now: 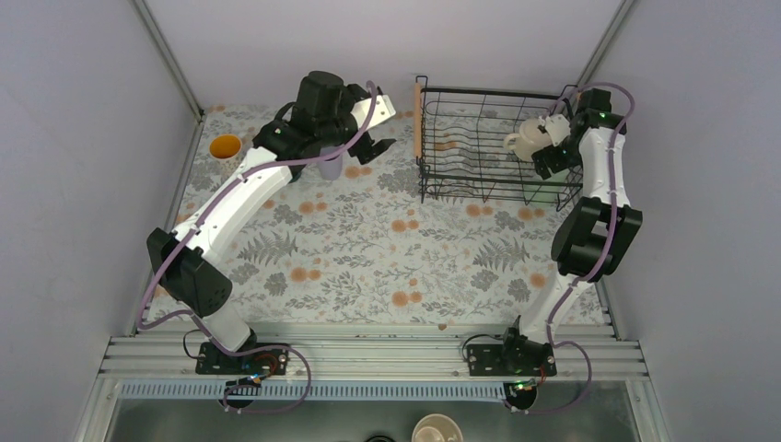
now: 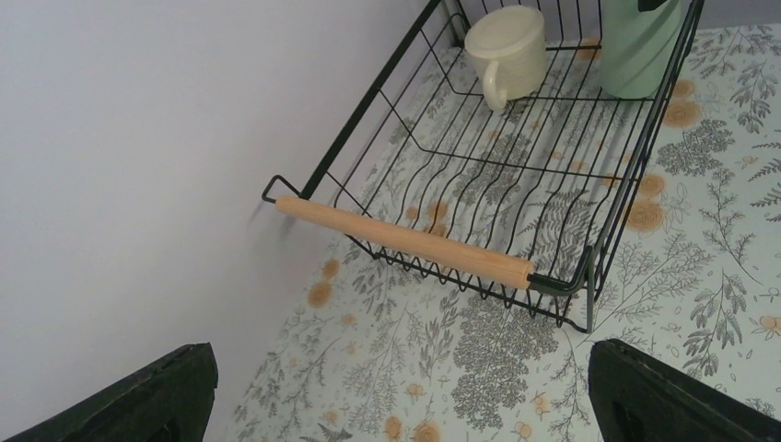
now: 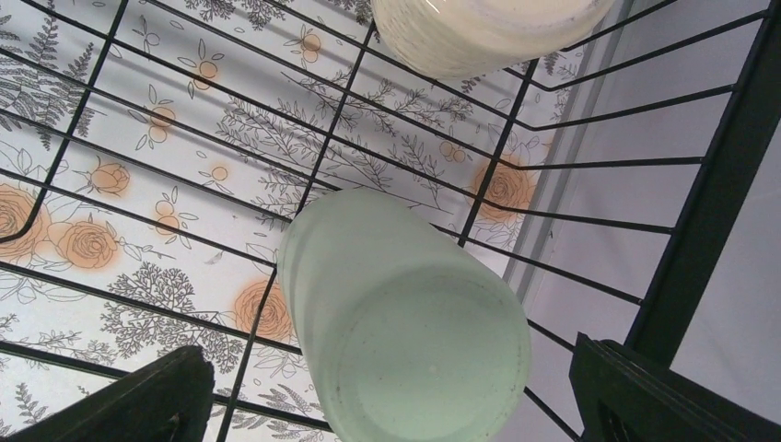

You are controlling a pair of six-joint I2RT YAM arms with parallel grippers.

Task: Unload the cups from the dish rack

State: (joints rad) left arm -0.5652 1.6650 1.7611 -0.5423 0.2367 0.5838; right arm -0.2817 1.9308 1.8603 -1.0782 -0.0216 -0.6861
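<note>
Two cups in dish rack [image 2: 405, 241]: mint green cup [image 3: 405, 322], upside down by right wall; cream mug [image 3: 479, 28] just beyond. Spread right fingers [image 3: 138, 396] straddle mint green cup, not touching. Advice: descend straight, keep centred, miss wires, then close. Spread left fingers [image 2: 138, 396] empty.

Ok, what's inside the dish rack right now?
In the dish rack: a cream mug and a mint green cup, both apparently bottom-up, at its right end. The right arm partly covers that end from above.
</note>
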